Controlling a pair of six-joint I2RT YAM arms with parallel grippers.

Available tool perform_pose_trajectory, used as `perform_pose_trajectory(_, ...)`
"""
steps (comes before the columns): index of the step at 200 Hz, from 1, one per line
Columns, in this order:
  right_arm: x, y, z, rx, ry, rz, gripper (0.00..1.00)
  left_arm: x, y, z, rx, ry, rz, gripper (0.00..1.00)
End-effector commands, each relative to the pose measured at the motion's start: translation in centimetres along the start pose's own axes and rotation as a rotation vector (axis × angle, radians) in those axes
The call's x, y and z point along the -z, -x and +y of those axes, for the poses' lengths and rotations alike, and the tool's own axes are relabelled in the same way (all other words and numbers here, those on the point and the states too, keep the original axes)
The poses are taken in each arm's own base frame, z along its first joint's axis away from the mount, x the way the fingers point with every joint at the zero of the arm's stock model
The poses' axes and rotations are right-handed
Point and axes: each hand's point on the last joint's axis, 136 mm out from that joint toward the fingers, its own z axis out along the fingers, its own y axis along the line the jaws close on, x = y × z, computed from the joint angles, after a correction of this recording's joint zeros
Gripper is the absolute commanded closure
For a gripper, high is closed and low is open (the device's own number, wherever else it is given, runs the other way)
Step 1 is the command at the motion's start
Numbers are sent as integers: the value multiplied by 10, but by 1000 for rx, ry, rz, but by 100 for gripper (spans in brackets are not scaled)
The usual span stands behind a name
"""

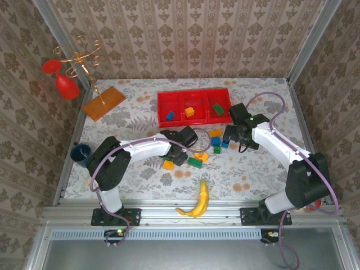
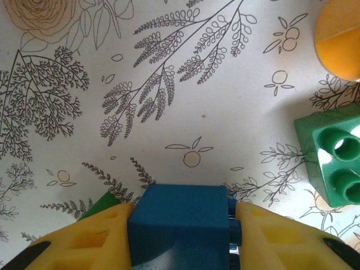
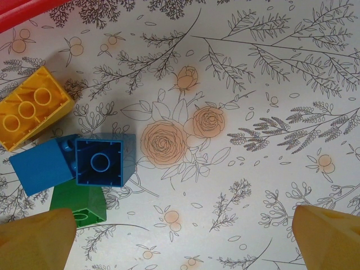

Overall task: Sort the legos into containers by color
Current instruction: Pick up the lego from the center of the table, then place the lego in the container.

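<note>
Seen from above, the red tray lies at the far middle of the table. Its three compartments hold one brick each: blue in the left, orange in the middle, green in the right. Nearer than the tray I count eight loose legos, three orange, three green and two blue, in two clusters. The left gripper is down at the left cluster and the right gripper hangs by the right one. In the left wrist view, the left gripper is clamped on one blue brick, with its yellow fingers against both sides. One green brick sits to the right and one orange piece beyond that. Whether the blue brick is off the cloth I cannot tell. The step in hand looks like the pick of a blue brick; the next move calls for a clean lift, a carry over the tray wall to the left compartment, then letting go. In the right wrist view, the right gripper is spread wide and holds nothing above bare cloth. To its left lie four bricks: one yellow-orange brick, two touching blue ones, and a further green one just beside them.
</note>
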Motion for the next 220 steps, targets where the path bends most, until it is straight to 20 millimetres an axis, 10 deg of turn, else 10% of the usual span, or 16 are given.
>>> perform_pose_trajectory(1, 8, 5, -5, -18, -10, -40, 0, 2, 3, 5, -5, 20, -1, 72)
perform_pose_trajectory(113, 23, 7, -8, -37, 54, -116, 0, 61, 49, 31, 61, 85, -175, 73)
perform_pose_trajectory(220, 37, 4, -8, -17, 92, -161, 0, 93, 117, 139, 318, 154, -412, 73)
